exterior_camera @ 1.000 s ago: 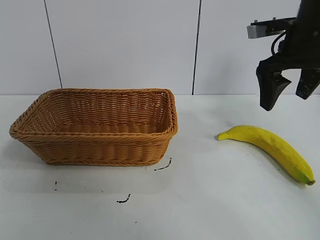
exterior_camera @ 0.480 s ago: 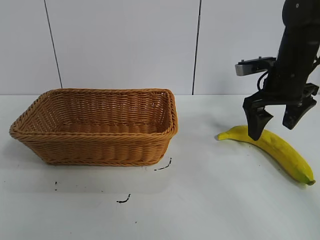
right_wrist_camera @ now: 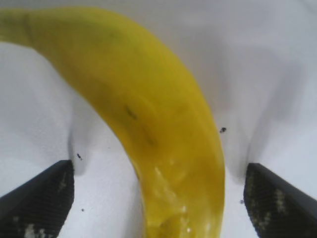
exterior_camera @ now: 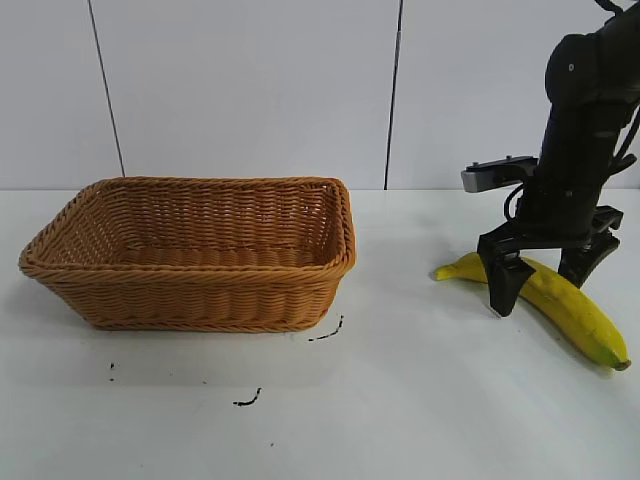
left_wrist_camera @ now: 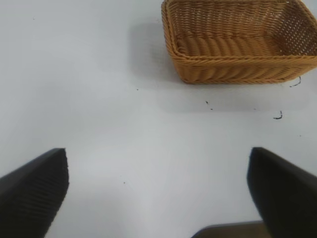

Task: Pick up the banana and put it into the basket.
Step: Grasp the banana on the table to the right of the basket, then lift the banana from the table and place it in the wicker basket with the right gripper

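The yellow banana [exterior_camera: 570,305] lies on the white table at the right; it also fills the right wrist view [right_wrist_camera: 148,119]. My right gripper [exterior_camera: 540,285] is open and down at table level, its fingers [right_wrist_camera: 39,203] on either side of the banana's middle with gaps on both sides. The tan woven basket [exterior_camera: 190,285] stands at the left, empty, and shows in the left wrist view [left_wrist_camera: 237,74]. My left gripper [left_wrist_camera: 158,193] is open and empty over bare table, away from the basket and out of the exterior view.
Small black marks [exterior_camera: 325,333] lie on the table in front of the basket. A white panelled wall stands behind the table.
My right gripper has come down from above the table and moved left, so that its open fingers now straddle the banana. The banana and basket have not moved.
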Controlling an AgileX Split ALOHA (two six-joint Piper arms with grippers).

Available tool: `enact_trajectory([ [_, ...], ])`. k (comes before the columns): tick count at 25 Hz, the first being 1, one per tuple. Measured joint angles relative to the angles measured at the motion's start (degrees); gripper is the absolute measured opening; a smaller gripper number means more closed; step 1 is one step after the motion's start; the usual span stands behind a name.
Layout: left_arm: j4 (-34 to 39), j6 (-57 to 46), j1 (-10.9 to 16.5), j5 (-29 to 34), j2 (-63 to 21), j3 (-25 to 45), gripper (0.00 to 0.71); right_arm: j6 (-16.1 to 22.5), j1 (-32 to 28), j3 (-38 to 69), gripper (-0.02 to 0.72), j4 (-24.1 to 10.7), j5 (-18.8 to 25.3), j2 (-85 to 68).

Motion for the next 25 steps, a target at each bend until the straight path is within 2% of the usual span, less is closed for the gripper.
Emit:
enact_trajectory([
  [3,0.0,0.0,0.0,0.0,0.0,0.0,0.695,0.0,0.0,0.0,0.476,-0.3,-0.1,0.1],
  [4,0.0,0.0,0.0,0.0,0.0,0.0,0.695,0.3,0.0,0.0,0.364,-0.3,-0.2,0.1],
  [5,0.0,0.0,0.0,0.0,0.0,0.0,0.695,0.8,0.0,0.0,0.301,-0.3,-0.2,0.1],
  [6,0.0,0.0,0.0,0.0,0.0,0.0,0.695,1.0,0.0,0.0,0.319,-0.3,-0.2,0.1],
  [13,0.0,0.0,0.0,0.0,0.0,0.0,0.695,1.7,0.0,-0.5,0.315,-0.3,1.1,-2.1],
  [16,0.0,0.0,0.0,0.0,0.0,0.0,0.695,1.7,0.0,-3.3,0.315,-0.6,4.7,-4.8],
  [21,0.0,0.0,0.0,0.0,0.0,0.0,0.695,1.5,0.0,-12.9,0.315,-0.3,15.6,-8.1],
  [25,0.0,0.0,0.0,0.0,0.0,0.0,0.695,1.6,0.0,-20.1,0.315,0.5,17.8,-8.5],
])
